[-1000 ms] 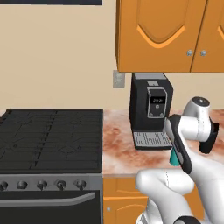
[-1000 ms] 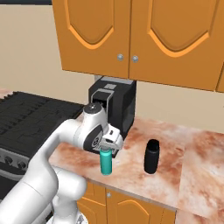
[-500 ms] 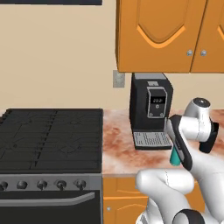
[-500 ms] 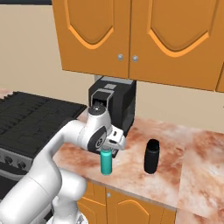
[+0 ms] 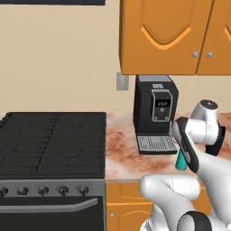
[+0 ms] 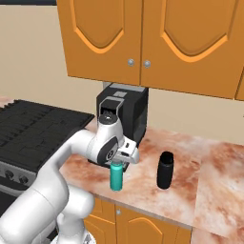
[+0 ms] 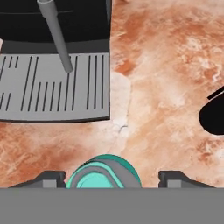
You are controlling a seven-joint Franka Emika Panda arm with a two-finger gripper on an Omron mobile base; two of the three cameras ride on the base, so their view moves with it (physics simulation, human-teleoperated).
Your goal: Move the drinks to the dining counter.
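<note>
**A:** What is sitting at the far left?

**B:** A black stove is taking up the left side, with grey knobs along its front. Next to it a marbled reddish-brown worktop is running off to the right, under orange wall cupboards.

**A:** And in the middle?

**B:** A black coffee machine is standing against the wall, with a grey slotted drip tray at its foot. Just in front of it the white arm is reaching down over a teal bottle.

**A:** What is that bottle looking like?

**B:** It is a slim, upright cylinder, bright teal, standing on the worktop near the front edge. In the right base view its top is hiding under the hand. In the hand view its round top is showing from above, a grey ring around a teal centre.

**A:** Is the gripper holding it?

**B:** The two dark fingertips are sitting on either side of the bottle's top, spread a little wider than it. I cannot tell whether they are pressing on it.

**A:** Anything further right?

**B:** A black flask is standing upright on the worktop, to the right of the teal bottle and apart from it. It is a plain rounded cylinder, matte black all over.
</note>
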